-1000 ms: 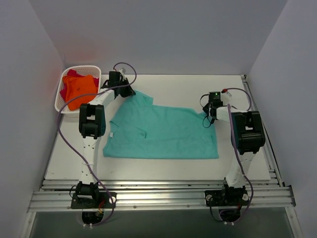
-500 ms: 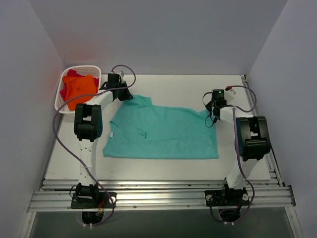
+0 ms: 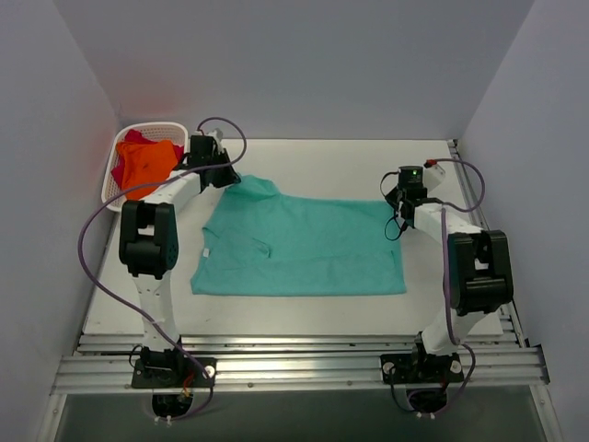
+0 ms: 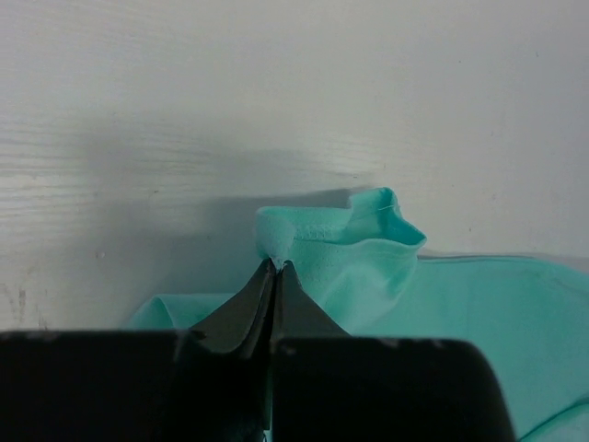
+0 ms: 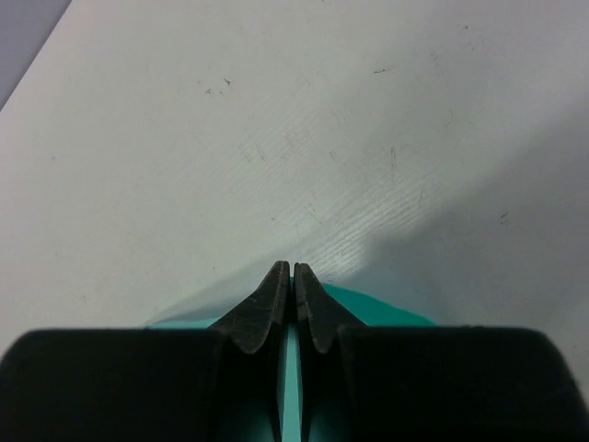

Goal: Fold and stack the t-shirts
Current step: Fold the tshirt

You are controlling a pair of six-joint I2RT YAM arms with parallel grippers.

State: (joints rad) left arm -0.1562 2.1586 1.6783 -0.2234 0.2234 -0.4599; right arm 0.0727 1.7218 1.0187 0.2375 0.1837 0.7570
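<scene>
Left gripper point(image 4: 276, 265), right gripper point(image 5: 293, 267) farther apart; teal-green t-shirt point(image 3: 304, 249) in both

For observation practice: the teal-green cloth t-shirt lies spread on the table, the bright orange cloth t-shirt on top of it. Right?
No: top view shows the bright orange cloth t-shirt in the white plastic lattice basket, off the teal-green cloth t-shirt.

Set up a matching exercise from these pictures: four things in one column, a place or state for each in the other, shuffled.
1. teal t-shirt
2. orange t-shirt
3. basket
4. left gripper

A. shut on teal cloth
B. spread out on the table
C. lying in the basket
D. by the table's far left corner

Pairs: 1-B, 2-C, 3-D, 4-A
</scene>
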